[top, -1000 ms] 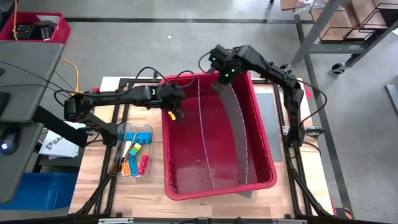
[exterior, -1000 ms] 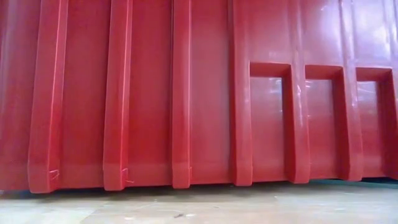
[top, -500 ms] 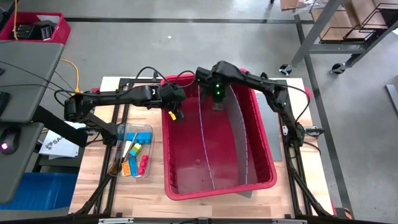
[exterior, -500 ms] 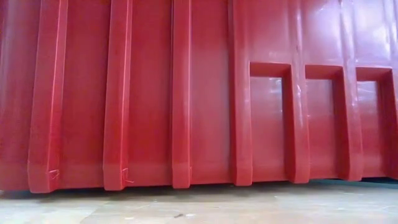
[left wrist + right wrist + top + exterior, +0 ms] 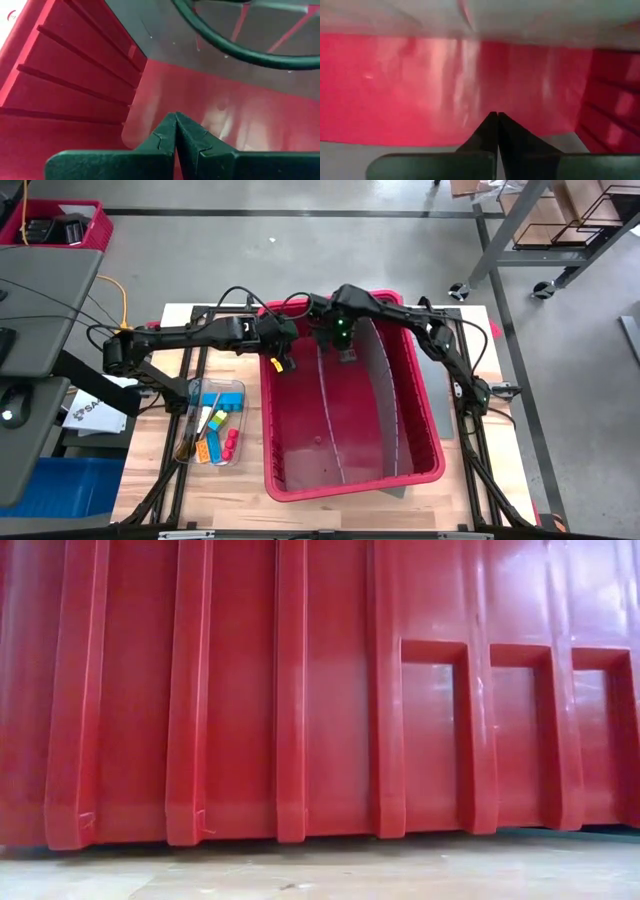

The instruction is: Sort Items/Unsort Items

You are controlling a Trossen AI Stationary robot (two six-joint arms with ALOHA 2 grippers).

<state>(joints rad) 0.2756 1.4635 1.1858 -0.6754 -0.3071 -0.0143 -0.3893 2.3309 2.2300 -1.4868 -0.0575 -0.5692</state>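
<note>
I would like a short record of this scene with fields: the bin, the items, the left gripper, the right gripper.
bin: large red bin on the table, with curved clear dividers inside
items: coloured blocks and dark sticks in a small clear tray, beside the bin on the left arm's side
left gripper: shut, empty, inside the bin at its left wall
right gripper: shut, empty, over the bin's far end

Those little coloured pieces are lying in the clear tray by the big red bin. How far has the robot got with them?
It is hard to say. The coloured blocks and sticks all lie in the clear tray; the red bin looks almost bare. In hand: nothing. The left gripper and right gripper hang shut and empty inside the bin's far end. Any moving remains.
</note>
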